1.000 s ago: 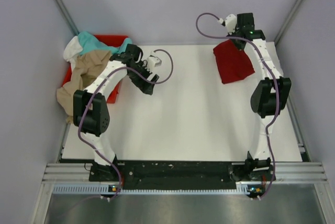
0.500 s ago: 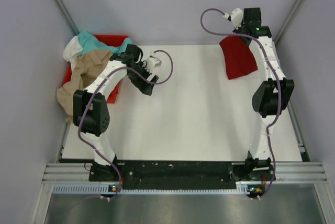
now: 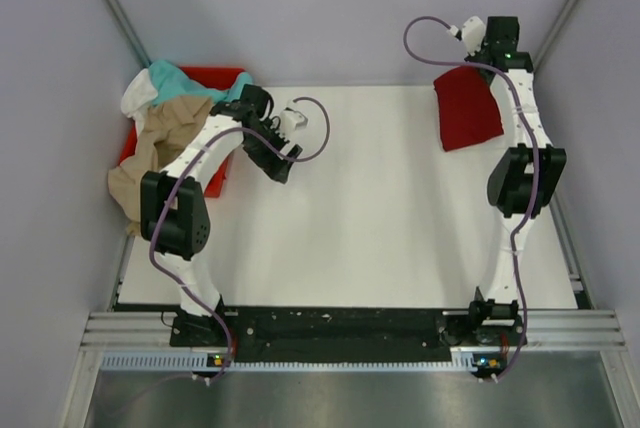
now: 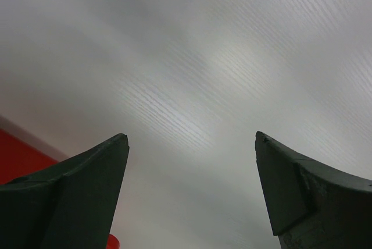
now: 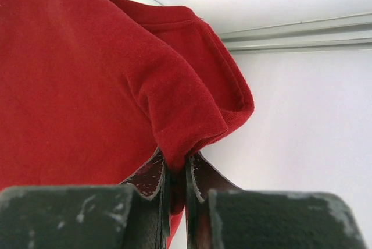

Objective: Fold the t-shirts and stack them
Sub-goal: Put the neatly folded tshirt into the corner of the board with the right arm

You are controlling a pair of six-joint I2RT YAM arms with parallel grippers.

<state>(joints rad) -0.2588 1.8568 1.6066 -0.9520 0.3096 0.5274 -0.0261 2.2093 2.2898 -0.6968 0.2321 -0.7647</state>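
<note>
Pinching a fold of the one dark red cloth t-shirt (image 5: 87, 86), the right gripper (image 5: 176, 170) has both fingers pressed tight on the fabric. It does so above the far right corner of the white table (image 3: 370, 208). The left gripper (image 4: 192, 138) hangs wide open and holds nothing, over bare tabletop just beside the bright red plastic bin (image 3: 215, 75). Three more shirts are heaped in that bin: one teal t-shirt (image 3: 175, 78), one white t-shirt (image 3: 135, 100) and one tan t-shirt (image 3: 165, 138) spilling over its near rim.
</note>
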